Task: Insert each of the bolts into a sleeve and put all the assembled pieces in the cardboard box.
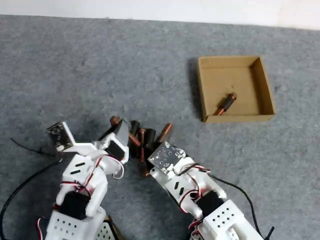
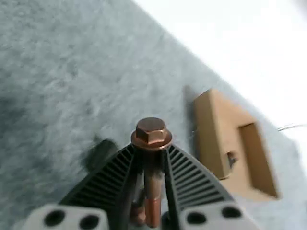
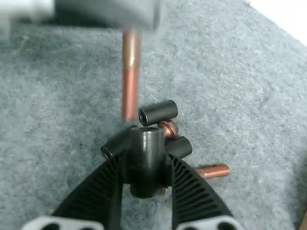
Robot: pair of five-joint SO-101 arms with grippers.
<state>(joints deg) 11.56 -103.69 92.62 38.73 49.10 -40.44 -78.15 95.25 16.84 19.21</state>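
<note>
Clenched in the left gripper (image 2: 151,152): a copper bolt (image 2: 151,135), head poking out past the fingertips, shank running back between the jaws toward the other arm; clenched in the right gripper (image 3: 145,163): a black sleeve (image 3: 145,143), upright, bore open toward the bolt tip. Sits near the sleeve mouth but seemingly off to one side of it, going by the right wrist view; cannot tell from the high view how far off line. Risks missing the bore and striking the rim if advanced as aligned now; would likely tilt the sleeve in the jaws or push it through them. Risks jamming as well if brought in at an angle, with the thread catching the edge. Crowded underneath: loose sleeves (image 3: 158,113) close around the held one, a loose bolt (image 3: 211,171) near; could knock or scatter these with either gripper, sending them rolling across the grey mat (image 1: 75,65). Well apart from both arms: the cardboard box (image 1: 202,92), one assembled piece (image 1: 226,104) lying inside; could shed a poorly seated bolt on the carry over.
</note>
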